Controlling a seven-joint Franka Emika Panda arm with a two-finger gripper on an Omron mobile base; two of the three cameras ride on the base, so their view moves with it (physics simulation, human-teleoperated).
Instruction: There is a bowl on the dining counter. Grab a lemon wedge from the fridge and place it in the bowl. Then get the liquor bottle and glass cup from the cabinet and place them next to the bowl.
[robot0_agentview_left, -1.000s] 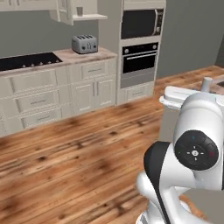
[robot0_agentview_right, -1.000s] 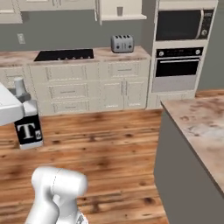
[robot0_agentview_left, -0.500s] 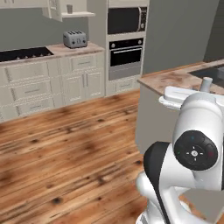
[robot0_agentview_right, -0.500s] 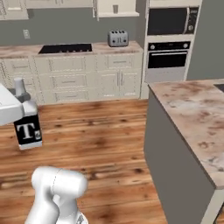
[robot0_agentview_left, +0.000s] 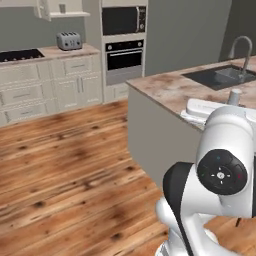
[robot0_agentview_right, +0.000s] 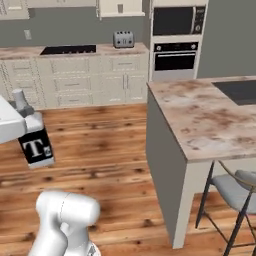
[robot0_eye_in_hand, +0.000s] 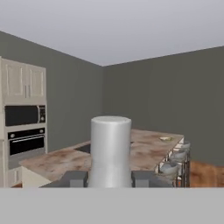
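Observation:
My gripper (robot0_eye_in_hand: 110, 178) is shut on the liquor bottle (robot0_agentview_right: 36, 144), a small pale bottle with a black label, held upright above the wood floor. In the hand view its pale top (robot0_eye_in_hand: 110, 148) stands between the two dark fingertips (robot0_eye_in_hand: 74, 178). The dining counter (robot0_agentview_right: 210, 120) is an island of marbled beige stone, ahead and to the right. Far along it sits a small bowl (robot0_eye_in_hand: 165, 139). On the back wall the cream cabinet (robot0_agentview_left: 55, 9) stands open, with the grey glass cup (robot0_agentview_left: 62, 7) on its shelf. The lemon wedge and the fridge are out of view.
A dark sink (robot0_agentview_left: 220, 77) and a tall tap (robot0_agentview_left: 240, 47) are set in the island. Metal stools (robot0_agentview_right: 235, 192) stand along its near side. A toaster (robot0_agentview_right: 123, 39), a cooktop (robot0_agentview_right: 67, 49) and a built-in oven (robot0_agentview_right: 175, 60) line the back wall. Open wood floor lies between.
Both base views have swung right, so the back units slid left and the island came into view. The bottle stays in the same grip.

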